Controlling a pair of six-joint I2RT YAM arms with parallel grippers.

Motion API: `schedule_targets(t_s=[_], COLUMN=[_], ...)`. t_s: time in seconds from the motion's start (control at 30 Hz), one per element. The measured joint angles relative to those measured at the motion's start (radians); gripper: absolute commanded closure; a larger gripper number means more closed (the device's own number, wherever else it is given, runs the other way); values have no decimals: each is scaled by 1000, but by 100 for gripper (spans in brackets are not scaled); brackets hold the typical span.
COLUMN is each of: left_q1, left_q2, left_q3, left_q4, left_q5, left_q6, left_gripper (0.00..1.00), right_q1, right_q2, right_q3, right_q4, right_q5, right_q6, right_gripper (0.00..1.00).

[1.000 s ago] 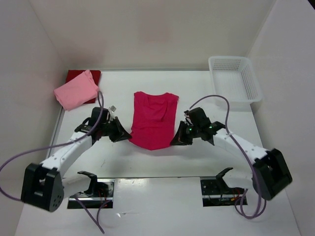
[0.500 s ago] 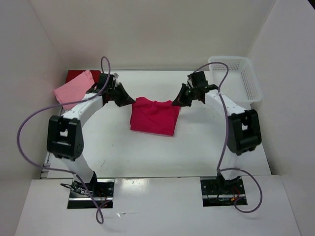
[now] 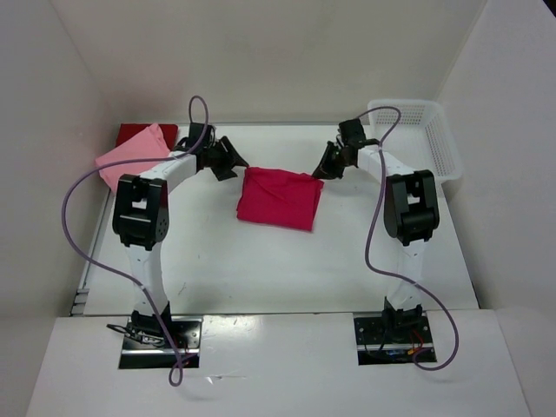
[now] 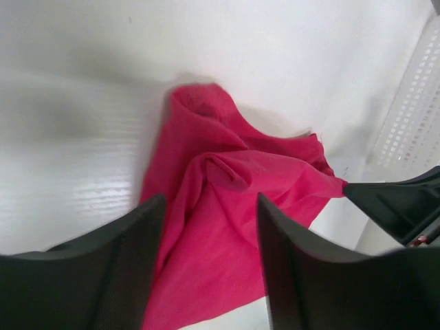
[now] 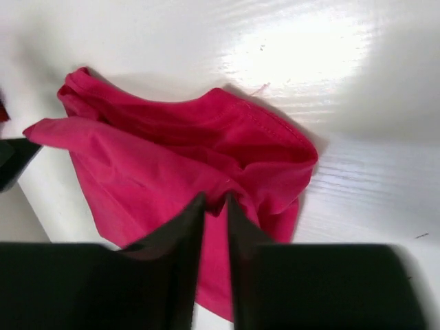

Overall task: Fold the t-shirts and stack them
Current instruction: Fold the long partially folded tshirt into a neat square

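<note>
- The magenta shirt (image 3: 280, 198) lies on the surface (image 3: 261, 269) toward the far side, between the two arms. It is doubled over into a rough rectangle.
- The left arm (image 3: 178, 167) reaches to the shirt's far left corner. The left jaws stand wide. Cloth shows between them but neither side touches it, so nothing is held. I read this as a release, letting the upper layer settle.
- The right arm (image 3: 375, 165) sits at the far right corner. The right jaws are narrowed to a slit, with red cloth showing in the gap. In the left wrist view, a corner of the shirt runs to a point at that fingertip. I cannot tell whether it grips or merely touches.
- The upper layer is bunched and creased along the far edge, so it probably needs smoothing or another fold.
- The pink shirt (image 3: 135, 161) lies folded at far left on the dark red shirt (image 3: 135, 132). That looks like the stack, and the magenta shirt is well apart from it, not yet added.
- The basket (image 3: 434, 148) sits at far right, beside the right arm.
</note>
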Motion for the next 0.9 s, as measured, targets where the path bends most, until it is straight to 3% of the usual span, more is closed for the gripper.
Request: schedule_targets(t_s=[0.1,0.17,0.3,0.33,0.47,0.67,0.9], left_q1=[20,29,-1,-32,-132,-130,-120], left_q2=[-42,-106,-270,-312,-322,-201,-270], left_q3=[-30,-70,-178,-223,-321,-468,-615], left_q4=[32,42,107,145,217,237,329], left_q5=[-16,-21,-25,-22,10,8,10], left_q6=[-8,-10,-6,-5,-3,12,-11], left_gripper=[31,40,44,46,51,52,52], right_q1=[0,0,15,29,103,227,254], right_q2=[-5,-24,-108,-142,-170,-18,243], right_q3=[29,31,3,-18,-41,42,230], right_q4=[-2,-5,-3,5,25,47,48], right_q5=[4,9,23,23,-24,-121,-158], right_q6=[-6,-7,-16,-14,-14,-5,27], right_gripper=[65,63,84,94,99,99,100])
